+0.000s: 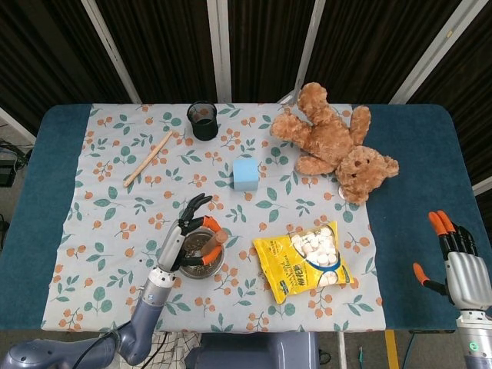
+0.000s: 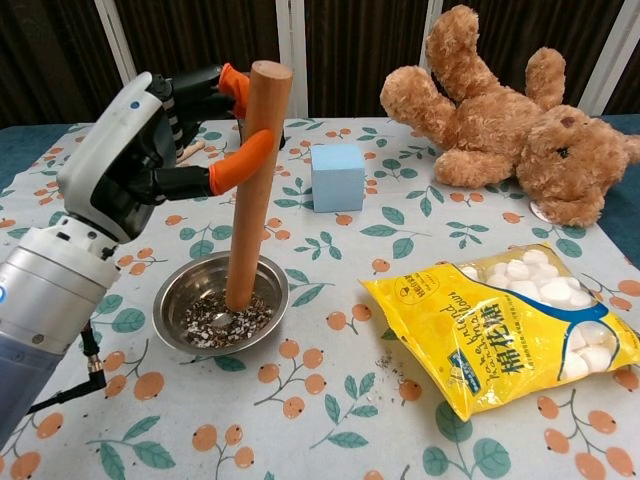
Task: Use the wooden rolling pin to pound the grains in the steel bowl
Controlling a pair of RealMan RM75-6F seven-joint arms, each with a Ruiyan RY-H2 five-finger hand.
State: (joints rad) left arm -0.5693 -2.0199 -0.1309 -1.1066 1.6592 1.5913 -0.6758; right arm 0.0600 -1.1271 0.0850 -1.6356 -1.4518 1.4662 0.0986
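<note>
midway, left robot hand (image 2: 150,140) is gripping the pin (image 2: 252,190) upright in the bowl (image 2: 168,305); grains (image 2: 205,325) part crushed, right robot hand (image 1: 459,265) idling open

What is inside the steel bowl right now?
The steel bowl holds crushed grains and the lower end of the wooden rolling pin, held by the left hand. Grains under the pin's tip are hidden.

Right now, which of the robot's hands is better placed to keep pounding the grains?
The left hand: it grips the wooden rolling pin, whose end stands in the steel bowl. The right hand hovers open over the right table edge.
</note>
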